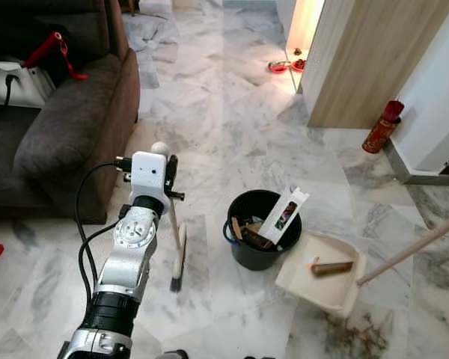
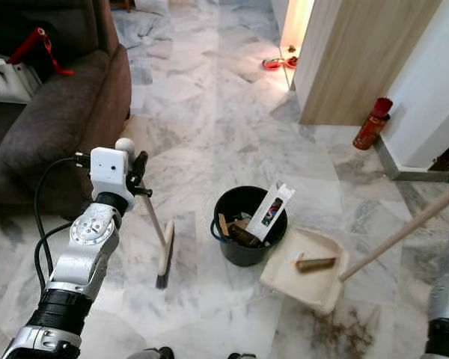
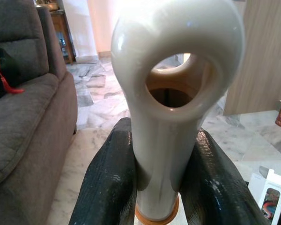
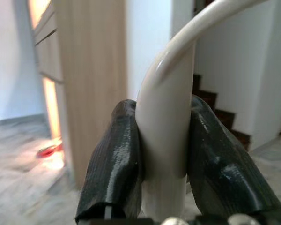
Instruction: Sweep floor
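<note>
My left gripper [image 3: 158,178] is shut on the cream handle of a small broom [image 1: 178,247], whose dark bristles rest on the marble floor left of a black bucket [image 1: 262,229]. The broom's looped handle top [image 3: 178,70] rises between the black fingers [image 3: 110,183]. My right gripper [image 4: 161,154] is shut on the long pale handle [image 1: 411,250] of a cream dustpan [image 1: 314,280]. The dustpan lies right of the bucket with a brown piece of litter [image 1: 331,266] in it. Brown veining marks the marble floor in front of the dustpan.
The bucket holds a white package [image 1: 284,215] and scraps. A dark sofa [image 1: 67,127] stands at the left. A wooden cabinet [image 1: 374,60] and a red canister [image 1: 382,126] stand at the right, by a white wall. Marble floor stretches ahead.
</note>
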Available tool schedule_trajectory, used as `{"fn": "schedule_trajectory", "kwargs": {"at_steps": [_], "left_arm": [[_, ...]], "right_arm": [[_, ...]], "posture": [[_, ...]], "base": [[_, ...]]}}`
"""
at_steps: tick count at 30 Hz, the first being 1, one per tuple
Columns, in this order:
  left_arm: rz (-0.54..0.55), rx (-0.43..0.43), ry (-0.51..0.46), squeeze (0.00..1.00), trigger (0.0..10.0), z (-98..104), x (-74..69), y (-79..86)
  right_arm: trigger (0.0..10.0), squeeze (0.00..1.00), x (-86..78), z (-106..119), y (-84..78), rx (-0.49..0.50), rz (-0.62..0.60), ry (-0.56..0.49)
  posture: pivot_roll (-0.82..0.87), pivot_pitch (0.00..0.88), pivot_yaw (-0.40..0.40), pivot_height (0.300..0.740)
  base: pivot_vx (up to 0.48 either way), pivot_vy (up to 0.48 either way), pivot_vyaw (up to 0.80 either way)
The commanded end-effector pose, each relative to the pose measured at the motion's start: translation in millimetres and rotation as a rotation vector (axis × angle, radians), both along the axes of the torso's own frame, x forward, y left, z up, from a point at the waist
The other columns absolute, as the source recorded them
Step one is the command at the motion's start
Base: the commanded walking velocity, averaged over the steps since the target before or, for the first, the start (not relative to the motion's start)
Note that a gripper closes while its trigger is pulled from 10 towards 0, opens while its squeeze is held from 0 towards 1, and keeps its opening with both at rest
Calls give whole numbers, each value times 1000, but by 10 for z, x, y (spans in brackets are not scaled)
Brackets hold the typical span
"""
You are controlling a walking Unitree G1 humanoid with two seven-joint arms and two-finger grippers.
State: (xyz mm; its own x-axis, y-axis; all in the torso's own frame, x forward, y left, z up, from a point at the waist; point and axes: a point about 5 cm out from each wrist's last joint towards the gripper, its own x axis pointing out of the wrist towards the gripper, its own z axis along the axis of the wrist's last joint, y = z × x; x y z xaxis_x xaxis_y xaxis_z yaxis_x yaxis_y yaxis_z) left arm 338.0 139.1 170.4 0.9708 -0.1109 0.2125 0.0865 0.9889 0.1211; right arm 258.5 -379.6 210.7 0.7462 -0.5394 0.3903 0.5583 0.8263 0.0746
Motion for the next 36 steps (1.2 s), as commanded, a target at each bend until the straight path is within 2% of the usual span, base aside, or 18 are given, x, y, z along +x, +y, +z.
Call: {"fn": "schedule_trajectory", "kwargs": {"at_steps": [1, 10, 23, 29, 36], "left_arm": [[-8, 0, -47, 0, 10000, 118, 11, -11], [-3, 3, -49, 0, 10000, 122, 11, 4], [-1, 4, -52, 0, 10000, 131, 13, 13], [-3, 5, -53, 0, 10000, 132, 14, 18], [-9, 6, -55, 0, 10000, 138, 19, 6]], "right_arm": [[10000, 0, -121, 118, -153, -14, -85, -61], [10000, 0, -215, 101, -267, 2, -181, -77], [10000, 0, -270, -8, -382, 229, -252, -203], [10000, 0, -298, 24, -409, 216, -266, -213], [10000, 0, -379, 138, -516, 173, -306, -228]], "posture": [[96, 137, -47, 740], [100, 137, -44, 740], [107, 133, -44, 740], [108, 129, -41, 740], [105, 122, -39, 740]], "base": [[0, 0, 0], [0, 0, 0], [0, 0, 0], [0, 0, 0], [0, 0, 0]]}}
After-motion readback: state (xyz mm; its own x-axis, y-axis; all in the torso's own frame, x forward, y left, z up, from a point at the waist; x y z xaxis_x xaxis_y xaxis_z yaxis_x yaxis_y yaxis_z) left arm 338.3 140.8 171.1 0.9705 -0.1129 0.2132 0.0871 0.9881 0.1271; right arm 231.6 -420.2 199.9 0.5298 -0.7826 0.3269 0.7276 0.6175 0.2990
